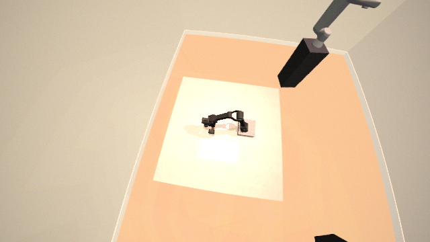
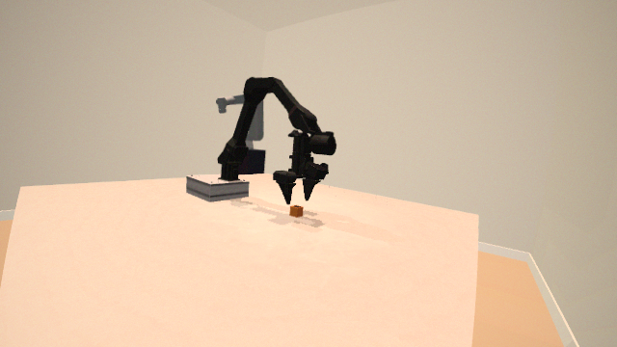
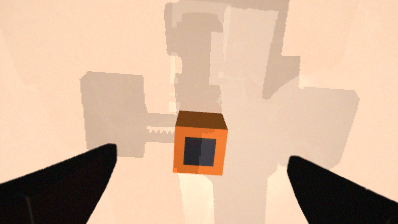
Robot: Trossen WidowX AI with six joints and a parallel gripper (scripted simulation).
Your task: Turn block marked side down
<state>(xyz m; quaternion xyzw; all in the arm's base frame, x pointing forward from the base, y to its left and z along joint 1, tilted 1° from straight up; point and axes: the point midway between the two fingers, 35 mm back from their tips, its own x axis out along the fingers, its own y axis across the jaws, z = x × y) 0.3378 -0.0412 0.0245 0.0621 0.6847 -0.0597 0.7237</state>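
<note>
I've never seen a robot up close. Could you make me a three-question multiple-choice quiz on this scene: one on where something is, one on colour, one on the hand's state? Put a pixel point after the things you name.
1. Where is the block (image 2: 296, 211) (image 3: 200, 169)?
A. On the arm's base
B. On the table (image 1: 262, 168) (image 2: 217, 270), below the hand (image 1: 211, 127) (image 2: 298, 201) (image 3: 203, 157)
C. On the floor

2. What colours are the block and the square mark on its upper face?
A. Green block, white mark
B. Blue block, yellow mark
C. Orange block, dark mark

3. How is the hand?
A. Open, holding nothing
B. Shut on the block
C. Shut, holding nothing

Right letters:
1: B, the exterior view shows it resting under the fingertips.
2: C, the wrist view shows a dark square framed in orange.
3: A, the fingers stand wide apart above the block.
</note>
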